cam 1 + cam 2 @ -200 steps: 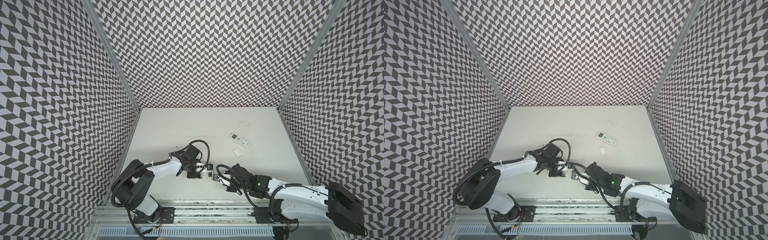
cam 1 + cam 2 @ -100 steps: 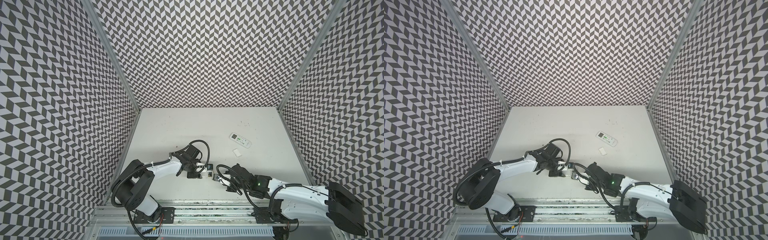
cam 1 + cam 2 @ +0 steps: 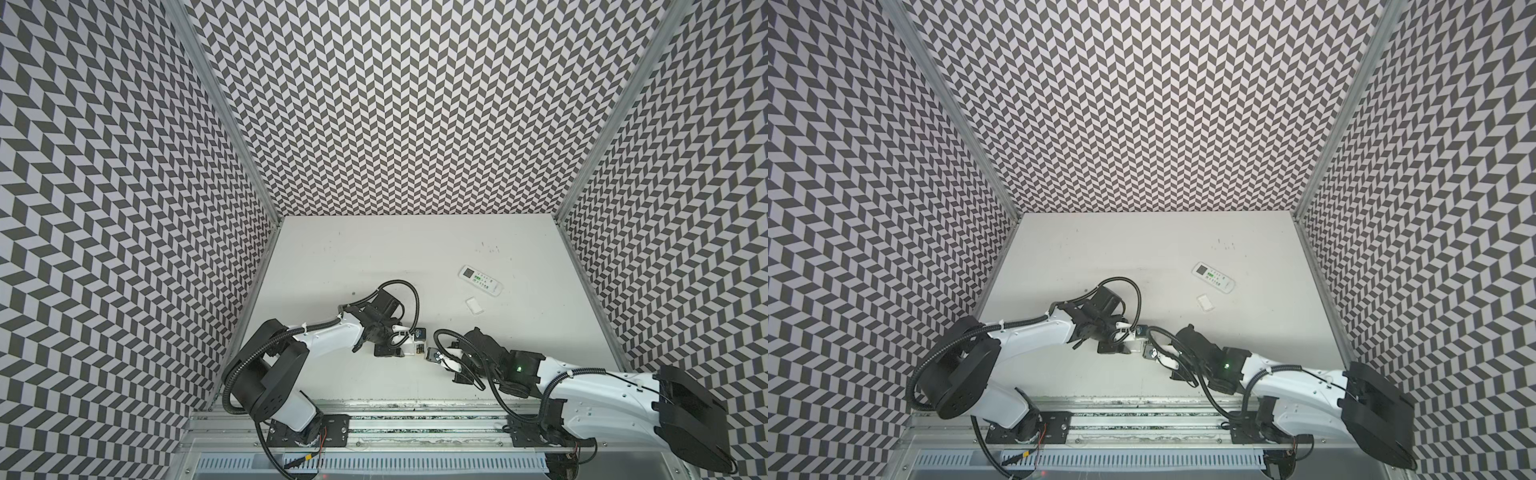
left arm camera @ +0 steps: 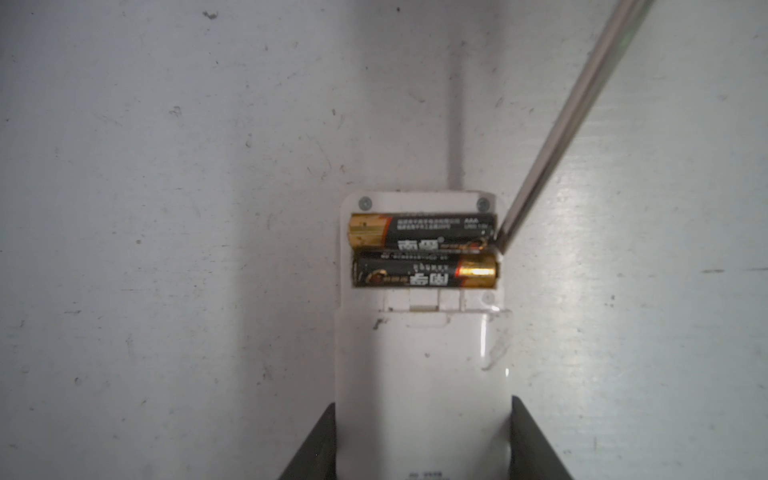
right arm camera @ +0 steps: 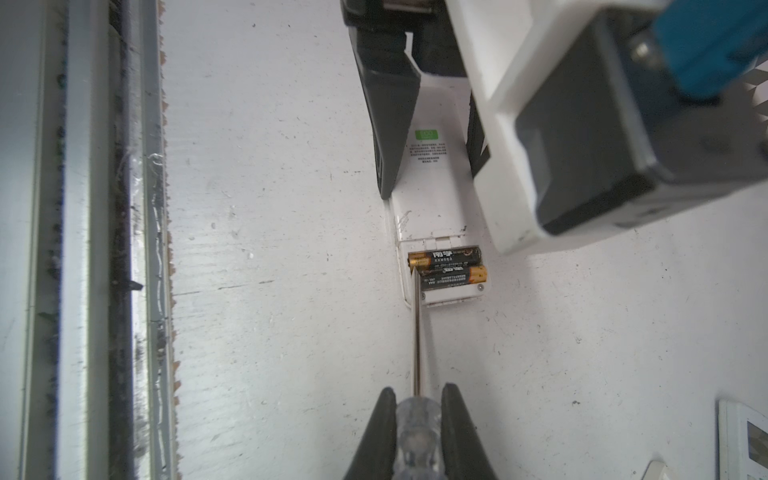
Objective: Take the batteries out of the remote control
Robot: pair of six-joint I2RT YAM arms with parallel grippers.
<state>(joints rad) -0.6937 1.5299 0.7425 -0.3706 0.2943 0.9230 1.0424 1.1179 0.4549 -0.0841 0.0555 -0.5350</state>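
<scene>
My right claw (image 5: 418, 391) is clenched on the screwdriver (image 5: 417, 332), whose tip sits at one end of the two batteries (image 4: 424, 232), where they meet. Beyond it, the left claw (image 4: 424, 403) clamps the remote control (image 4: 419, 365), which lies back-up on the tabletop (image 3: 374, 257). I'd lever gently under one cell's end and lift slowly so it doesn't spring away.

In both top views, slim many-buttoned remote (image 3: 481, 281) lay right of centre, white panel (image 3: 475, 305) just below; screwdriver (image 5: 417, 332) showed in wrist views.
</scene>
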